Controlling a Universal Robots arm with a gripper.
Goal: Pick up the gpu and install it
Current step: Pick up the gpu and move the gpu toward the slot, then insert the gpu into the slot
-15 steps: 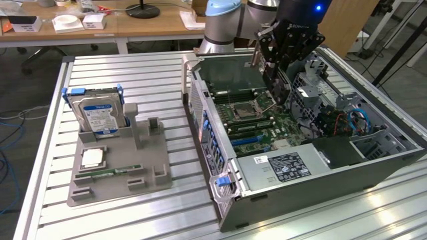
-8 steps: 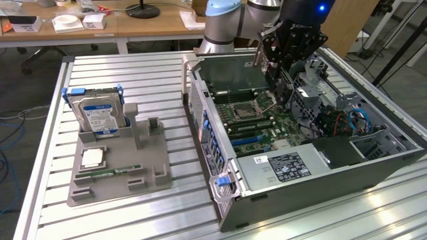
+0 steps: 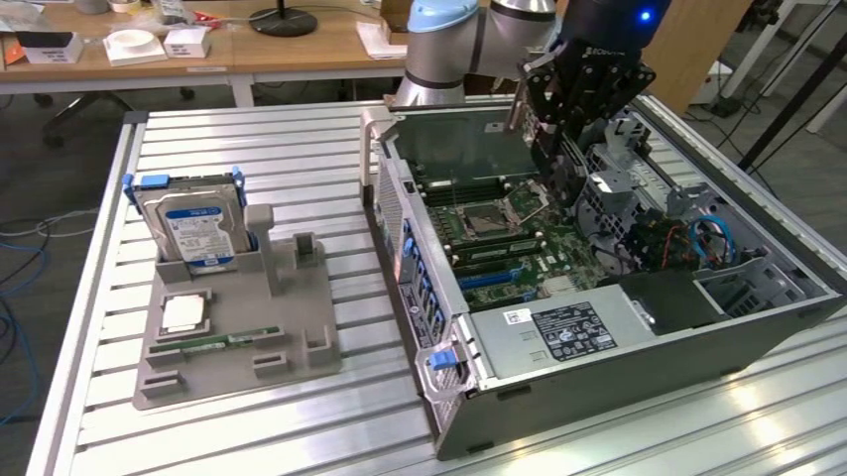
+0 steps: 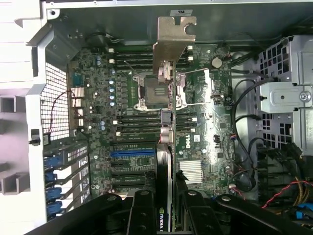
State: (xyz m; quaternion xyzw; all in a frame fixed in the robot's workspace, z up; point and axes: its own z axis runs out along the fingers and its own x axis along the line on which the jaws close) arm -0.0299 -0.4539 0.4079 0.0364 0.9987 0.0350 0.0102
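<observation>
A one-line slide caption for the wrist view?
Black gripper holds the slim dark gpu card with silver bracket over the green motherboard.

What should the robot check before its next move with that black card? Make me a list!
1. Grip: gripper shut on the gpu: ok.
2. Place: gpu hangs over the open computer case, above the motherboard: ok.
3. Blue slot free of cards: ok.
4. Gpu lined up with the slot: not ok, it hangs crosswise, not along the slot.
5. Blue cables apart from the gpu: ok.
</observation>
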